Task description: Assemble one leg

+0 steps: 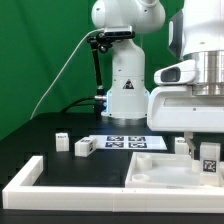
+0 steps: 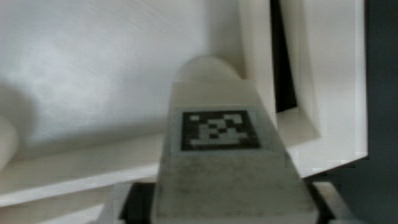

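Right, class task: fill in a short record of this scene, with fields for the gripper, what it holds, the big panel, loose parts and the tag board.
gripper: shut on a leg, at the exterior view's right
held leg: white post, tag facing the wrist camera
tray panel: flat, white, below the held leg
loose legs: two on the table, one beside the gripper
border bar: along the front edge
marker board: flat on the table

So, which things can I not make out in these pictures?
- The pincer: exterior view, partly cut off by that view's right edge.
- The tray under the leg: wrist view, the leg hides part of it.
- Tags of the loose blocks: exterior view, too small to read.
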Motion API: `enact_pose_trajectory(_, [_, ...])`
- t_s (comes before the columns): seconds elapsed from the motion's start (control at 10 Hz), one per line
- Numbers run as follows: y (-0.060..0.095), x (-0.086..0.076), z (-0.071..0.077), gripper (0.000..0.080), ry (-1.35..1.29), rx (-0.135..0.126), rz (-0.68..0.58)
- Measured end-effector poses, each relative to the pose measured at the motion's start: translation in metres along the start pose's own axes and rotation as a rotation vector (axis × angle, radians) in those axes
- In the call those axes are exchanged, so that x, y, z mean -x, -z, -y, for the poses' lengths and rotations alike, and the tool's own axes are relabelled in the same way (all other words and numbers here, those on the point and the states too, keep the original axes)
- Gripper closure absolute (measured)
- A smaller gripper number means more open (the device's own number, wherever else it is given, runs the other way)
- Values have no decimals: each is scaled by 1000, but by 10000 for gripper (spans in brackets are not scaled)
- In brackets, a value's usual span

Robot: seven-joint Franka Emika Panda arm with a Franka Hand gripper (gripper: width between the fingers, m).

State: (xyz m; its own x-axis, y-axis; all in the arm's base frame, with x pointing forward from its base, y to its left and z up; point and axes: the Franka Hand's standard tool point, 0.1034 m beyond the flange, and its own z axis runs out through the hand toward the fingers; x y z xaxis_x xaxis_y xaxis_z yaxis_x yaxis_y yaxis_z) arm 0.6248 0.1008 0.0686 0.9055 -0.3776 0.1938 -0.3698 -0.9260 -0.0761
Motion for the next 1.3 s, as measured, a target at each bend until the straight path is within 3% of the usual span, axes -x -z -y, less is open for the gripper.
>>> enact_pose_trajectory(0.3, [0, -2, -18, 505, -264, 1, -34])
enact_pose_trajectory(0.6, [1, -5, -27, 498, -371, 20, -47])
enact_pose_trajectory(0.8, [1, -4, -27, 217, -370, 20, -46])
enact_pose_trajectory(0.9, [1, -4, -27, 217, -370, 20, -46])
enact_pose_trajectory(1.0, [1, -4, -27, 162, -370, 20, -46])
enact_pose_trajectory(1.3, [1, -4, -27, 151, -370, 20, -46])
